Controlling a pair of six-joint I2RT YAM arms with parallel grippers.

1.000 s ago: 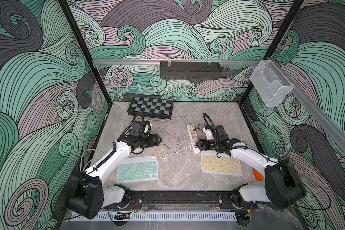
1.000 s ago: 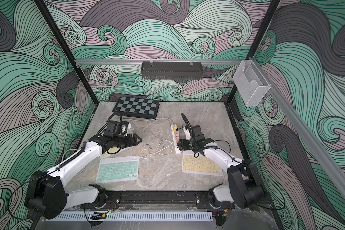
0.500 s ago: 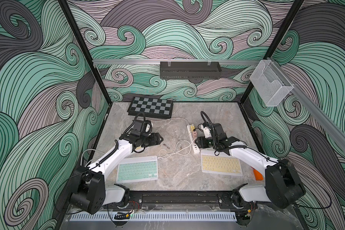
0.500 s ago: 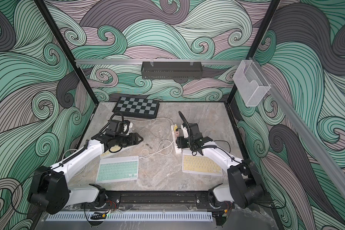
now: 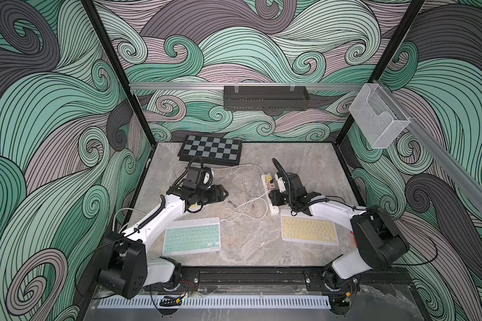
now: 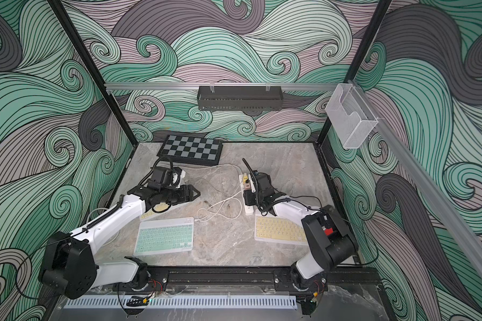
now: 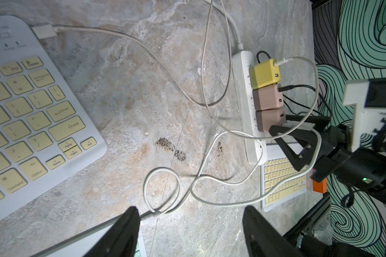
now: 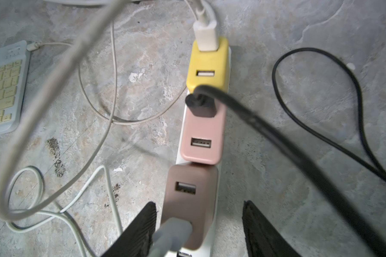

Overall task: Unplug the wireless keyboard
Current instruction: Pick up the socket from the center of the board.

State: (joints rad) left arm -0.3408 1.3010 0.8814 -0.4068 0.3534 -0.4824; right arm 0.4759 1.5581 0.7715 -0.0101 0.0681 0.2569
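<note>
My right claw (image 8: 198,231) hangs over the near end of the long white plastic power strip (image 7: 246,104), its ribbed black fingers (image 8: 138,231) standing apart on either side of the brown square USB charger block (image 8: 191,200) without pressing it, so it is open around the block and grips nothing. A white cable plug (image 8: 173,230) sits in that block, close to one finger. Next along the strip come a pink square charger block (image 8: 203,138) with a black cable (image 8: 265,131) plugged in, then a yellow square charger block (image 8: 207,64) with a white plug on top. My left claw (image 7: 191,231) is open too, empty, held above the grey marbled stone surface (image 7: 125,93) over a loop of thin white charging cable (image 7: 163,191). That cable runs to the back edge of the mint-green wireless keyboard with a white frame (image 5: 191,238), which lies flat near the front of the surface by my left arm. A yellow-keyed wireless keyboard with a white frame (image 5: 308,230) lies in front of the strip. A second yellow-keyed white keyboard (image 7: 27,106) lies under my left wrist with a white plug in its edge; I read "OFF/ON", "Delete", "Enter", "Shift", "Home", "End", "Option" and "Command" on it. A folded black-and-grey chessboard (image 5: 210,150) lies at the back.
</note>
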